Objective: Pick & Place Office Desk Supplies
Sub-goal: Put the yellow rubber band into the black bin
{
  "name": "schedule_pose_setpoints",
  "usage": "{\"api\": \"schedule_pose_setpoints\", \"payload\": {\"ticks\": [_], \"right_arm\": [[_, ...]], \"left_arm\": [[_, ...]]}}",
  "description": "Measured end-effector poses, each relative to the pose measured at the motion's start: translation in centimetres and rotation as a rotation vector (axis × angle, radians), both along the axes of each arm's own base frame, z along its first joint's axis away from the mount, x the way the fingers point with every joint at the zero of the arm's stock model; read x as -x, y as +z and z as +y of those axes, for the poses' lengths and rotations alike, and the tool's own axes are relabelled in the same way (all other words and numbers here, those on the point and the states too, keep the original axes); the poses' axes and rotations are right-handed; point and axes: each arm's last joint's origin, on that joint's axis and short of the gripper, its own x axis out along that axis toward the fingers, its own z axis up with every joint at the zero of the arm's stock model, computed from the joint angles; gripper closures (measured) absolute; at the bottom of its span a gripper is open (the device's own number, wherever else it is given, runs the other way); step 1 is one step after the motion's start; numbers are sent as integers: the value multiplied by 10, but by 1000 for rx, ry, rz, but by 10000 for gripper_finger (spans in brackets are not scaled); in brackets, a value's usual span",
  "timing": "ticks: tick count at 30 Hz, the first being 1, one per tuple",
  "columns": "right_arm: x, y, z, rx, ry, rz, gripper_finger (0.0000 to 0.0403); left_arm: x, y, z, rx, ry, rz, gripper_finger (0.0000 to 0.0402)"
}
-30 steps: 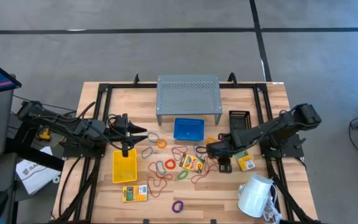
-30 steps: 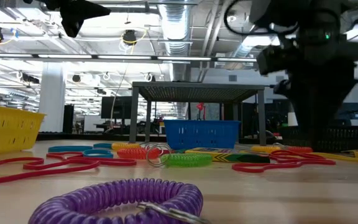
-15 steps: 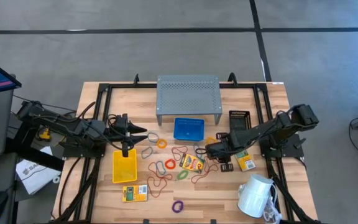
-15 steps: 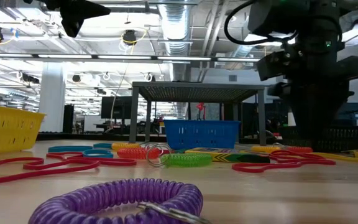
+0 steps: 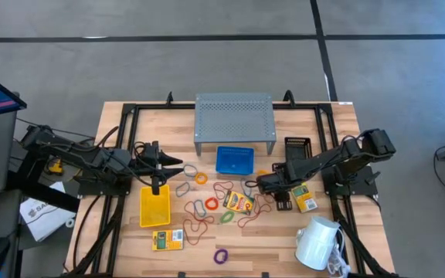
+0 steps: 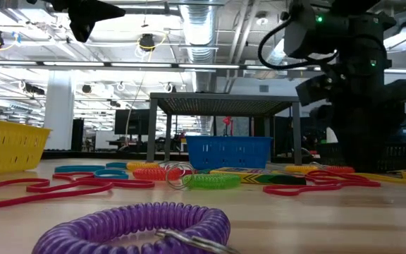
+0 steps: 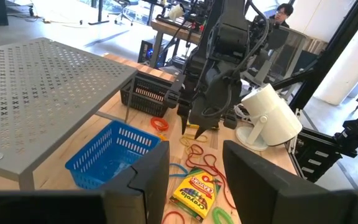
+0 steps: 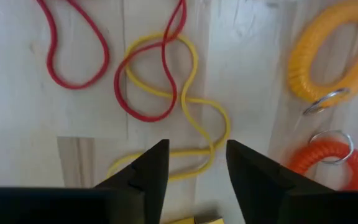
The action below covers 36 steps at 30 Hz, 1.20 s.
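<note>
"Yellow plastic first. Where did that bin sit?"

"The yellow bin (image 5: pixel 154 207) lay in front of the grey perforated riser (image 5: pixel 234 116) and off to its left, with a yellow packet (image 5: pixel 168 240) farther out in front of it. The left gripper (image 5: pixel 178 170) hung just over the bin's riser-side end, its jaws parted and empty. In its wrist view nothing lay between the fingers (image 7: pixel 151 180)."

"And straight in front of the riser?"

"The blue bin (image 5: pixel 235 160) sat just beside the riser's front edge. Beyond it were the scattered loops: an orange loop (image 5: pixel 200 177), red loops (image 5: pixel 199 228), a green loop (image 5: pixel 227 218) and another yellow packet (image 5: pixel 239 202) among them. A purple loop (image 5: pixel 221 255) lay farthest from the riser."

"The other arm?"

"The right gripper (image 5: pixel 259 185) pointed down in front of the riser's right corner, just past the blue bin. Its jaws stood apart and held nothing. Below them lay a thin yellow loop (image 8: pixel 197 112) tangled with a red loop (image 8: pixel 142 93), and beside those an orange coil (image 8: pixel 328 50). I could not tell whether the fingertips touched the wood."

"Farther right?"

"The black mesh bin (image 5: pixel 297 145) stood just right of the riser, with a third packet (image 5: pixel 305 201) in front of it. The white lamp stood on its base, well out from the riser's right corner."
</note>
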Motion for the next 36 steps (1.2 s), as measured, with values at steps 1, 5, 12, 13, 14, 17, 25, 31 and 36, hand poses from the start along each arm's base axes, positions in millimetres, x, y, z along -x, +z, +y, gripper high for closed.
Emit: {"api": "schedule_pose_setpoints", "payload": {"ticks": [1,5,12,13,14,17,25,31,36], "right_arm": [[1,-1,0,1,0,4,236],[5,-5,-1,4,-7,21,230],[2,-9,0,-7,-8,-29,247],[1,-9,0,-9,-8,-41,251],[0,-9,0,-11,-8,-52,255],[-3,-13,1,-12,-12,-54,271],[-4,-23,3,-3,-3,-2,314],[-4,-20,2,-5,-3,-25,355],[-3,-19,0,-4,-10,-24,396]], "left_arm": [[0,0,0,0,0,0,257],[0,0,0,0,0,-1,257],[0,0,0,0,0,-1,257],[0,0,0,0,0,-1,257],[0,0,0,0,0,-1,257],[0,0,0,0,0,-1,257],[0,0,0,2,0,-4,257],[0,0,0,1,0,-4,257],[0,0,0,1,0,-3,257]]}}
